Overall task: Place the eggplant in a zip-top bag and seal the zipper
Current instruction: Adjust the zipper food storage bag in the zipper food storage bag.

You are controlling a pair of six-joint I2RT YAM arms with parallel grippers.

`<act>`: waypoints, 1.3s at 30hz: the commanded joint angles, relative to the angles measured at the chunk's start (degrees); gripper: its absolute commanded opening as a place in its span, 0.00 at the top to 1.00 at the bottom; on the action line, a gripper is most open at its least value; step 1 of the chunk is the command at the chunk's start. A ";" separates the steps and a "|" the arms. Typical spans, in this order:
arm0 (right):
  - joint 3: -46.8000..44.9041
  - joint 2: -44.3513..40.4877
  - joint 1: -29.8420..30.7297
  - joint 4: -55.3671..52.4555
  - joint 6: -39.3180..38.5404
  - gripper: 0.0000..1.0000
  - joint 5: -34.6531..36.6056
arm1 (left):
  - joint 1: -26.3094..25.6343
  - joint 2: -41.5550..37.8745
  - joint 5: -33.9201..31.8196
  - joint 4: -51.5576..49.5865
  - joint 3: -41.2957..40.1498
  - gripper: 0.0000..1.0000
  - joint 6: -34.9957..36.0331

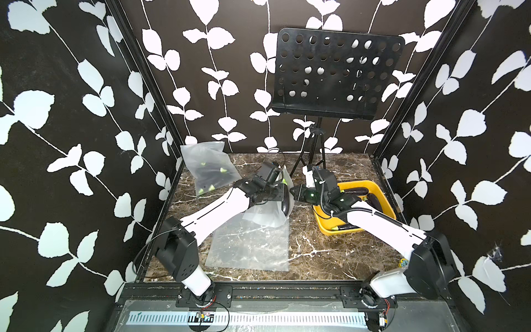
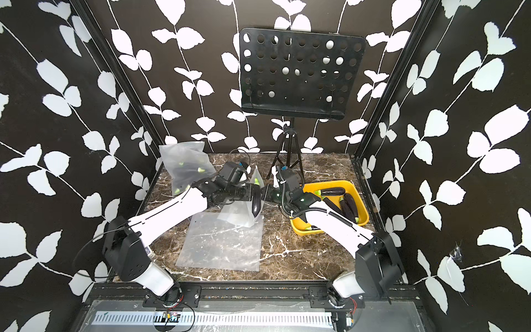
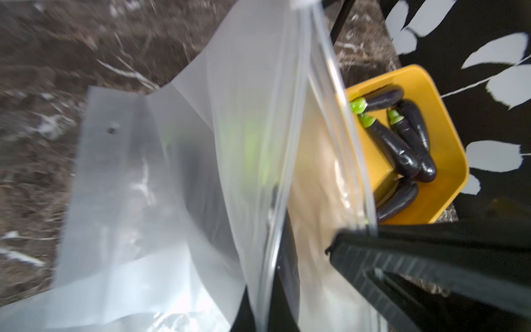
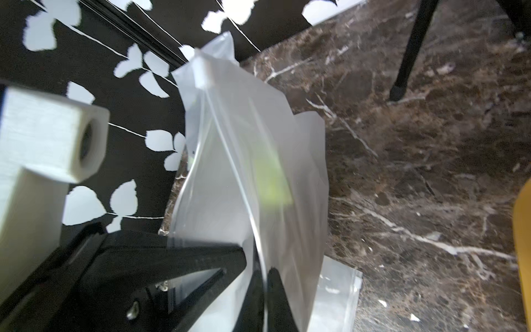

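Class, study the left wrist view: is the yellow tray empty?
No, several dark eggplants with green caps lie in the tray.

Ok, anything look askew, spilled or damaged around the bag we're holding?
Nothing spilled or damaged. The clear zip-top bag, holding a dark purple eggplant and pinched by left gripper and right gripper, has its zipper tracks gaping apart from the white slider. Its bottom sags crumpled over a flat empty clear bag.
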 commanded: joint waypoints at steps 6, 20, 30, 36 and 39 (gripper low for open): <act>8.25 5.39 2.89 -0.02 -3.16 0.97 -3.82 | 1.15 -9.49 -8.06 -6.15 1.70 1.00 3.75; 6.99 12.78 3.63 4.83 1.65 0.97 -6.55 | -0.49 -4.68 -5.64 -14.87 5.61 1.00 0.80; -6.32 4.36 -0.20 2.72 2.67 0.97 0.12 | -0.51 7.52 2.01 -5.62 1.61 1.00 -2.05; -6.91 2.34 -0.52 -0.73 1.53 0.95 2.45 | -0.51 10.62 3.84 0.13 -0.67 1.00 -3.20; -5.95 3.63 -0.99 -3.69 0.38 0.86 2.39 | -0.51 11.23 4.29 1.12 -0.57 1.00 -3.72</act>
